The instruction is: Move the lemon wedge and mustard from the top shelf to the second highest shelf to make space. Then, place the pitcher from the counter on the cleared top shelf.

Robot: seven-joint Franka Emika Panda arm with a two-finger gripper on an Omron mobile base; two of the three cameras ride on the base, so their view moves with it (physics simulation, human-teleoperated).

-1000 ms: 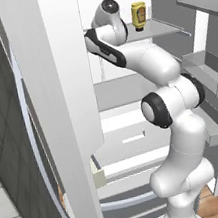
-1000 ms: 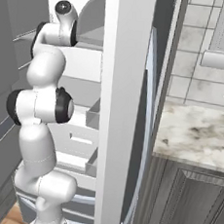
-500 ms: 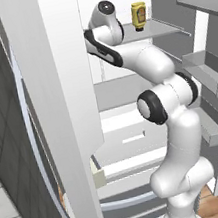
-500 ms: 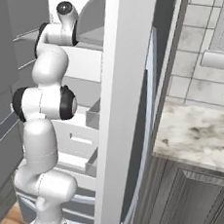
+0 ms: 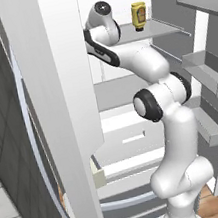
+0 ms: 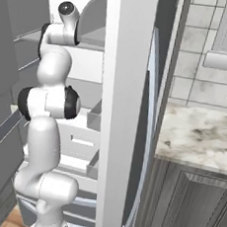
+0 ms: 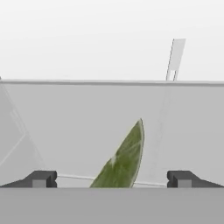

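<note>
End effector (image 7: 112,179) spread wide, lemon wedge (image 7: 121,159) between fingertips (image 7: 41,178).

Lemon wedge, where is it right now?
In the hand view the lemon wedge lies on the top shelf, between the open gripper's fingertips.

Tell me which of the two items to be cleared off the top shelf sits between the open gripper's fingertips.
The lemon wedge, the olive-green pointed sliver lying on the top shelf. The mustard, a yellow bottle, stands upright farther along the shelf.
</note>
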